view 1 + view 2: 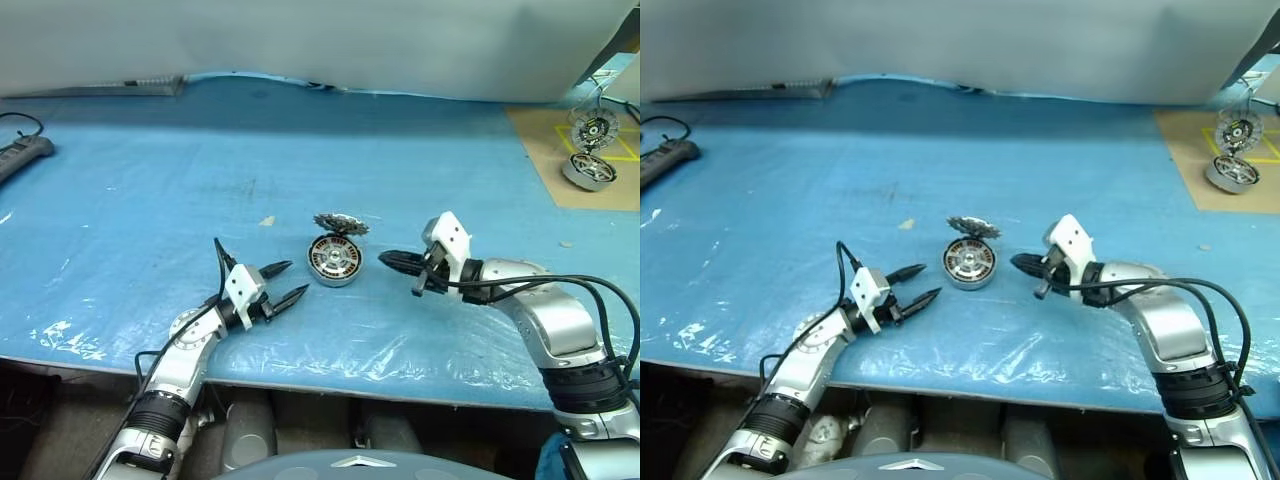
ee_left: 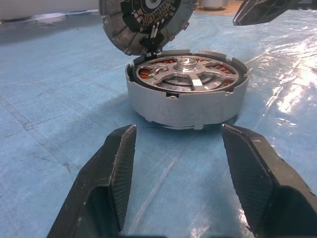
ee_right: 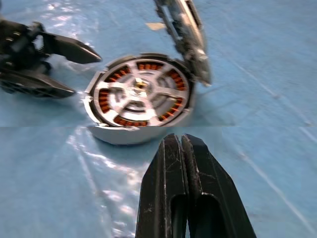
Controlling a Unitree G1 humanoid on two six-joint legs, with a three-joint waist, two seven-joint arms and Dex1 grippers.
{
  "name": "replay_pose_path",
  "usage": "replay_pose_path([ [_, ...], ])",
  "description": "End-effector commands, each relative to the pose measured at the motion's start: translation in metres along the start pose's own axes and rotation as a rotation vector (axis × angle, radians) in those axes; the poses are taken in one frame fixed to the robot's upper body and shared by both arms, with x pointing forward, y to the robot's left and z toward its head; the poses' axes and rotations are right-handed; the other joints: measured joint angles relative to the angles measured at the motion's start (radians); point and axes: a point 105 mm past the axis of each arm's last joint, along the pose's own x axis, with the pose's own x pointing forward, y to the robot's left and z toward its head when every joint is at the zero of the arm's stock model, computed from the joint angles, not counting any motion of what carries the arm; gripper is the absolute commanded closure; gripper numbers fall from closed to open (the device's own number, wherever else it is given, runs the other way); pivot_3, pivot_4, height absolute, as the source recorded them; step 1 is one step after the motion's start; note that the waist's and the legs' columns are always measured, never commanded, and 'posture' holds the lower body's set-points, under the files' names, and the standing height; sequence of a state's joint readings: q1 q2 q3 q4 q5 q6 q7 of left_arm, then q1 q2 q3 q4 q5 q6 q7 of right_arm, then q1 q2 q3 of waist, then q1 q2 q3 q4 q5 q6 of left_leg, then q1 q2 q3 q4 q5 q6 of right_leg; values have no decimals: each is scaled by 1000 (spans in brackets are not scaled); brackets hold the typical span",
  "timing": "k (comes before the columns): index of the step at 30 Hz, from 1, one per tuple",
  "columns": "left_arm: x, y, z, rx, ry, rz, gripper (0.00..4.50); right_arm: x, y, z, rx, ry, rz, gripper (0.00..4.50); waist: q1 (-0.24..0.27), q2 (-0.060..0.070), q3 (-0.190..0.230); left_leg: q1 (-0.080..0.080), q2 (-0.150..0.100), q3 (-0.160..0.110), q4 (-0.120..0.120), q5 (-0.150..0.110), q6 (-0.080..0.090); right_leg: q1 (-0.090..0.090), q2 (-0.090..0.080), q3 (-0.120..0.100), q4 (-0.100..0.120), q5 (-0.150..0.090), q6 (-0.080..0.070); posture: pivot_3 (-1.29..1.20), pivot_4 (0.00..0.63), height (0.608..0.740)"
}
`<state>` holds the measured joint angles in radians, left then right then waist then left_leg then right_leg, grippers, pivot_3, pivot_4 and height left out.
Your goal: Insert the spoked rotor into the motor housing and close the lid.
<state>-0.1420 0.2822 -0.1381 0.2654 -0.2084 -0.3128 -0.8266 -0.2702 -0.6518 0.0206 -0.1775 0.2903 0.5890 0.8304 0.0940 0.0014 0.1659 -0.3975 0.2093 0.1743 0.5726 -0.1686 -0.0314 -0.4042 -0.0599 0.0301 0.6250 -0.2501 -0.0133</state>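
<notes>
Nearest the head camera are the two grippers, one on each side of the motor housing (image 1: 334,260) on the blue table cover (image 1: 150,190). The left gripper (image 1: 281,283) has its fingers spread apart and empty, their tips aimed at the housing and stopping a little short of its wall. The right gripper (image 1: 393,260) has its fingers pressed together on nothing, the tips pointing at the housing from the opposite side, near it but not touching. Between the two sets of fingertips the housing sits upright, and the spoked rotor (image 2: 185,77) already lies inside it, silver spokes over the copper windings, apparently seated about level with the rim. So the insertion looks done. The lid (image 2: 143,22) stands raised on its hinge at the far rim, beyond both sets of fingers, its inner face tilted toward the left gripper. What remains, by my reading, is to tip the lid down onto the housing and press it closed.
</notes>
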Motion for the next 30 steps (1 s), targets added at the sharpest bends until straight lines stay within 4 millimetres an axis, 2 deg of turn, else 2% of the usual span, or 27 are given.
replay_pose_path([
  [1,4,0,14,29,-30,-16,1542,1,-45,9,-94,2,-191,4457,-3,0,0,1,0,0,0,0,0,0,0,0,0,0,0,0,150,740],
  [4,6,0,16,29,-29,-28,1542,19,-71,25,-89,-61,-270,4457,-17,0,0,1,0,0,1,0,0,0,0,1,2,0,0,0,150,740],
  [8,7,1,15,27,-26,-30,1542,49,-79,49,-90,-139,-238,4457,-26,0,0,0,0,0,1,0,0,-1,1,0,3,0,-1,0,150,740],
  [12,5,-1,13,19,-21,-30,1542,73,-68,77,-72,-225,-138,4457,-25,0,0,-4,1,0,1,0,0,-3,1,-1,3,1,-1,0,150,740],
  [15,4,-3,11,12,-18,-26,1542,87,-45,98,-43,-292,14,4457,-24,0,0,-6,1,0,3,1,1,-5,0,-3,6,1,-1,0,150,740],
  [17,4,-4,11,10,-18,-24,1542,91,-35,104,-32,-311,76,4457,-21,0,0,-6,3,0,3,1,2,-5,1,-4,8,0,-1,0,150,740],
  [21,4,-7,12,5,-20,-21,1542,93,-11,107,-6,-318,212,4457,-17,0,0,-5,4,0,6,0,1,-5,0,-5,13,-1,-4,0,150,740],
  [30,3,-7,18,3,-15,-14,1542,81,27,82,96,-277,323,4457,-16,0,0,-4,4,0,7,0,1,-4,1,-4,13,-1,-4,0,150,740],
])
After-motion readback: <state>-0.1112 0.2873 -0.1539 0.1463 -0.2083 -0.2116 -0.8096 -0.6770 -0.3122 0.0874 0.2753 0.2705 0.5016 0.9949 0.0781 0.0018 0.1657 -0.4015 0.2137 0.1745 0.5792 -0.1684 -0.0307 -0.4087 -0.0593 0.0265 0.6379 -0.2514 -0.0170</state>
